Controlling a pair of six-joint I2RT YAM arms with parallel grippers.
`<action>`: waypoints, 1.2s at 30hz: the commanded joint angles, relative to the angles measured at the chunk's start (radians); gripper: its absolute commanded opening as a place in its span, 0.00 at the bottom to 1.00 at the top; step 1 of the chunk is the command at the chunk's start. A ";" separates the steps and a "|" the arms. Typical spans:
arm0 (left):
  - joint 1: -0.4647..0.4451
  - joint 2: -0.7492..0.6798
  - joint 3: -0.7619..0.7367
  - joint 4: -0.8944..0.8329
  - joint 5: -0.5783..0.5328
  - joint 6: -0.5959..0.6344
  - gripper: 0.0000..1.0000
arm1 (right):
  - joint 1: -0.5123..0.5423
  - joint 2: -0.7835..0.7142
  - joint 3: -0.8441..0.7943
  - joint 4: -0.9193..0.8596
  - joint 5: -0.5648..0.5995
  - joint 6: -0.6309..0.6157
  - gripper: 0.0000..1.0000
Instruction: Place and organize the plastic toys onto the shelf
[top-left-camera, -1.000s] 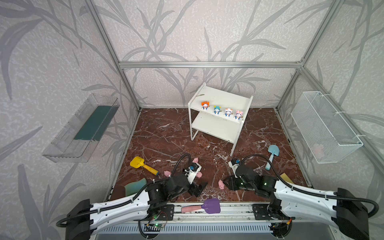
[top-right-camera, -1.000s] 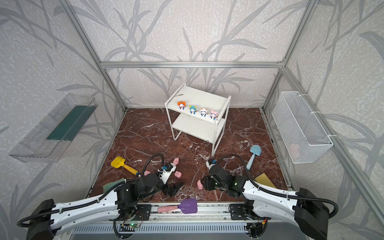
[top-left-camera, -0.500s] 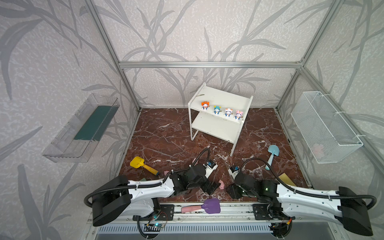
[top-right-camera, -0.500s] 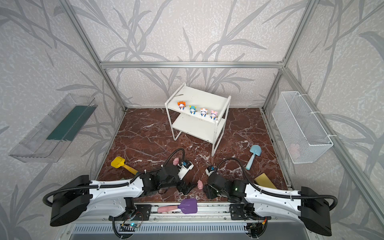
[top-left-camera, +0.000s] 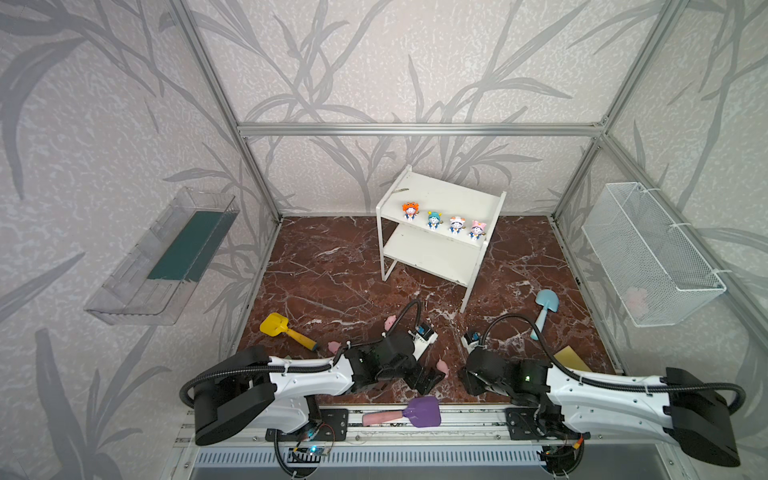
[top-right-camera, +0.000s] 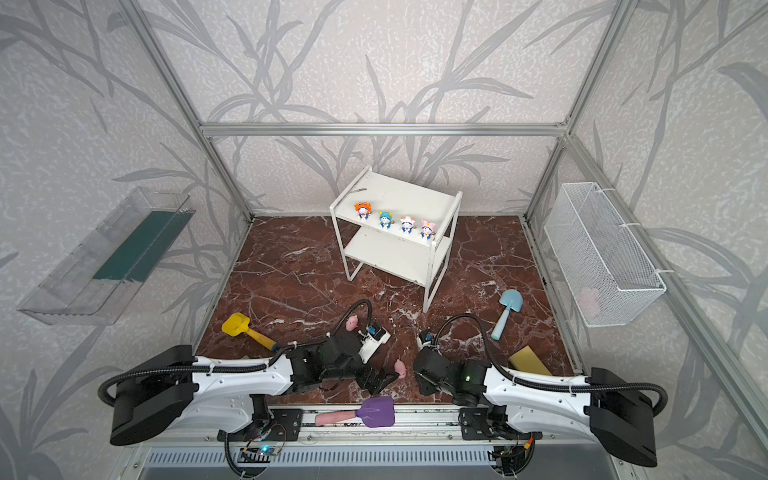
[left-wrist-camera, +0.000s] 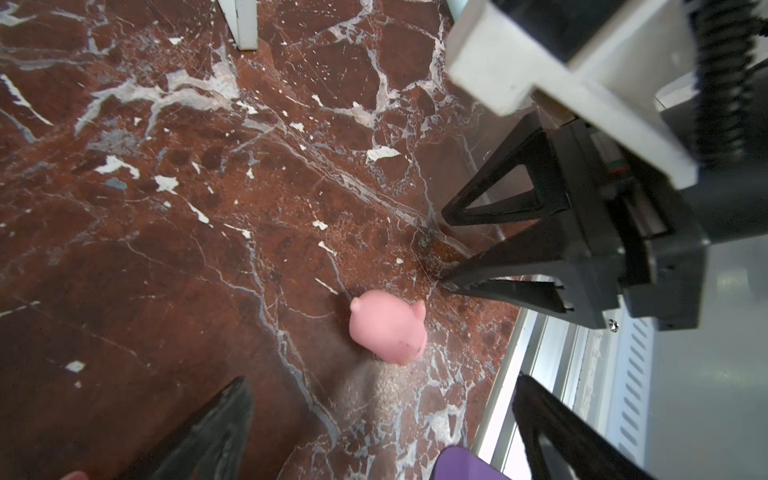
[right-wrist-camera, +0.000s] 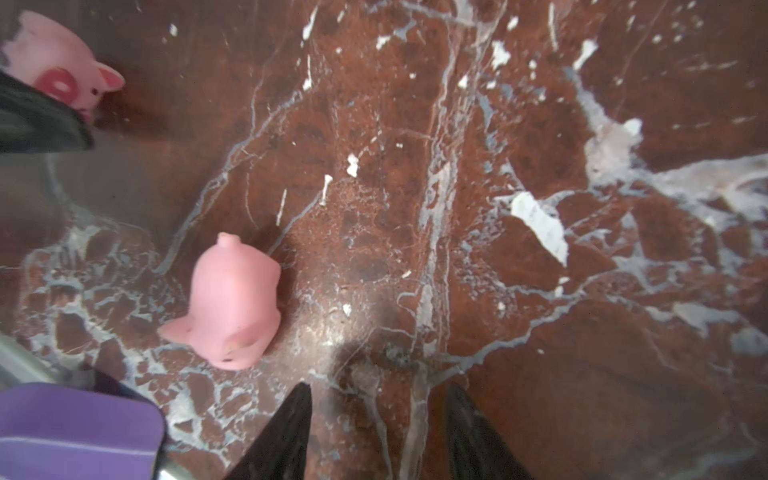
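On floor just ahead of left gripper, released wide: pink pig, untouched; right gripper parted, empty.

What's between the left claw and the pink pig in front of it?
Nothing visible. The left claw is open, and the pink pig lies on bare floor just ahead of it. The right claw sits past the pig, apart.

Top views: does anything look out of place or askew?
The purple shovel lies on the front metal rail, mostly off the marble floor. The shelf stands turned at an angle to the back wall.
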 joint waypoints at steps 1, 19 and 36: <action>-0.011 -0.026 -0.027 -0.033 -0.031 -0.042 0.99 | 0.008 0.086 0.056 0.063 -0.051 -0.032 0.51; -0.020 -0.012 -0.063 -0.041 -0.068 -0.027 0.95 | 0.070 0.130 0.144 0.055 -0.023 -0.011 0.49; -0.178 0.258 0.069 0.002 -0.316 -0.006 0.78 | 0.065 -0.351 0.028 -0.250 0.159 0.033 0.53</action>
